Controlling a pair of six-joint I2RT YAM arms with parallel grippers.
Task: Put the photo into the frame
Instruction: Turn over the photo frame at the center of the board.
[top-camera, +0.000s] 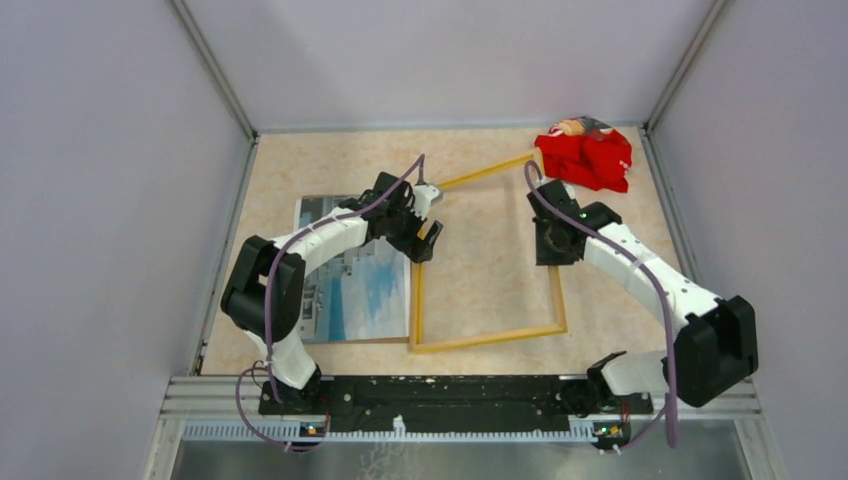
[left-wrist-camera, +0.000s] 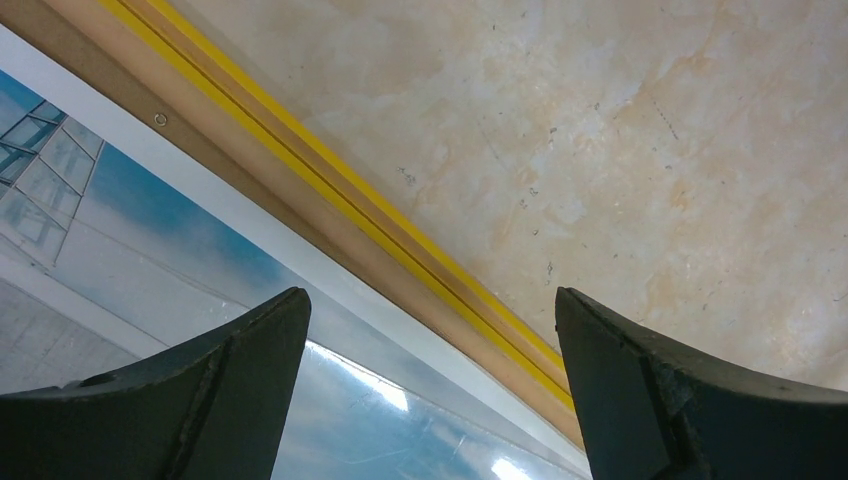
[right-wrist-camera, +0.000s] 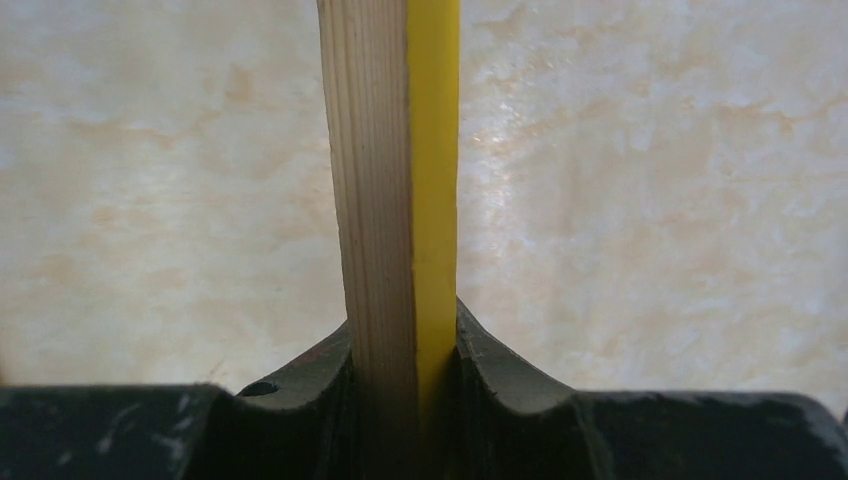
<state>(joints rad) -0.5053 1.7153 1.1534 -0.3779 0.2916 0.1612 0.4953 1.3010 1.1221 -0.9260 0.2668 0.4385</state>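
Top view: photo face up on left of surface. Frame just right of it, left rail along photo's right edge. Red cloth in far right corner.
Left wrist: left jaws spread wide, empty, above photo edge and frame rail.
Right wrist: right jaws clenched on frame rail, wood side left, yellow side right.

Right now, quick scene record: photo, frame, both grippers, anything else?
photo: face up on table, left of frame
frame: empty, table showing through
left gripper: open, over frame's left rail beside photo
right gripper: shut on frame's right rail
other: red cloth, far right corner
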